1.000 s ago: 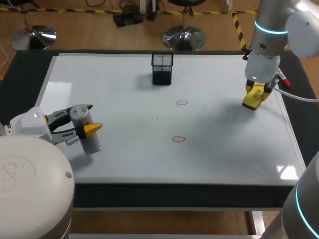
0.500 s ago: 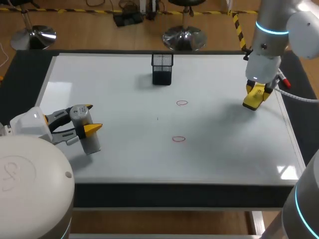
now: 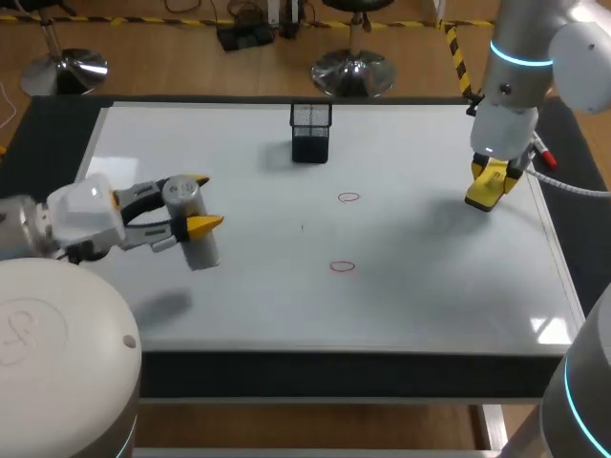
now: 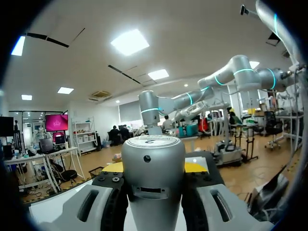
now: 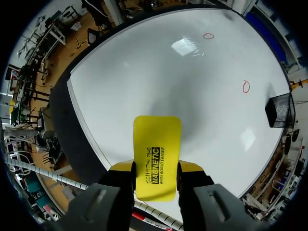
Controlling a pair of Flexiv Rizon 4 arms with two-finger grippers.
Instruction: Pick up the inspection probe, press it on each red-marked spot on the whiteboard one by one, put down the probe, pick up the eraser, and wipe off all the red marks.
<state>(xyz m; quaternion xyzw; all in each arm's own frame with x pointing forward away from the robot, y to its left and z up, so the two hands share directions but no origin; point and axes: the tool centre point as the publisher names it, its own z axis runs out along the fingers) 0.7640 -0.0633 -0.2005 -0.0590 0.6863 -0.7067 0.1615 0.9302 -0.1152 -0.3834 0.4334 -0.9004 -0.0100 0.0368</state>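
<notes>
Left pincer [image 3: 200, 202] was clamped on silver probe [image 3: 199, 246], long axis upright, over left part of whiteboard [image 3: 401, 286]. Right pincer [image 3: 490, 181] gripped yellow eraser [image 3: 482, 195], long axis pointing down near board's right edge.

Yellow eraser [image 5: 157, 154], silver-grey probe [image 3: 196, 234] (red marks [image 3: 343, 266], black mesh cup [image 3: 310, 134]).

The left arm [image 3: 57, 353] and right arm [image 3: 520, 38] are glossy white-grey shells; a cyan light ring circles the right one behind its wrist. The left gripper [image 3: 200, 202] and right gripper [image 3: 490, 183] each have 2 yellow-tipped fingers, black screwed links and grey slotted housings. A pale cable [image 3: 565, 187] trails beside the right gripper.
</notes>
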